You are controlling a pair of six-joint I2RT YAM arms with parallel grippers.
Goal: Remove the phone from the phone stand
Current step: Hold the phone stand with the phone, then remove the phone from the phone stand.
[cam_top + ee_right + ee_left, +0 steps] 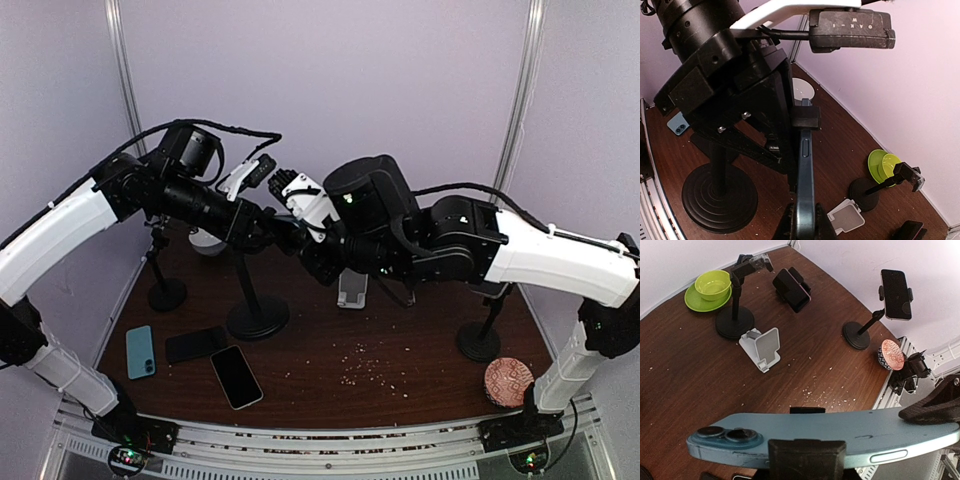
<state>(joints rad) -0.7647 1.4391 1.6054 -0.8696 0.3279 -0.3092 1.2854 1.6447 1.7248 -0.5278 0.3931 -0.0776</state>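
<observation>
Left gripper point(807, 436) is closed at the blue phone's long edge; the right gripper point(803, 226) is closed on the phone's thin edge. We see the phone aloft over the table point(430, 335), at about 12 o'clock from the black phone stand point(257, 318); whether its cradle still touches we cannot tell. Left wrist camera housing point(850, 22) reads "OAK", upside down.

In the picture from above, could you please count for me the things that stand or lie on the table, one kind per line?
Phones, lying flat: 3
Tall black stands: 3
White stand: 1
White dish: 1
Round patterned thing: 1
Total: 9
Hidden things are not counted.
</observation>
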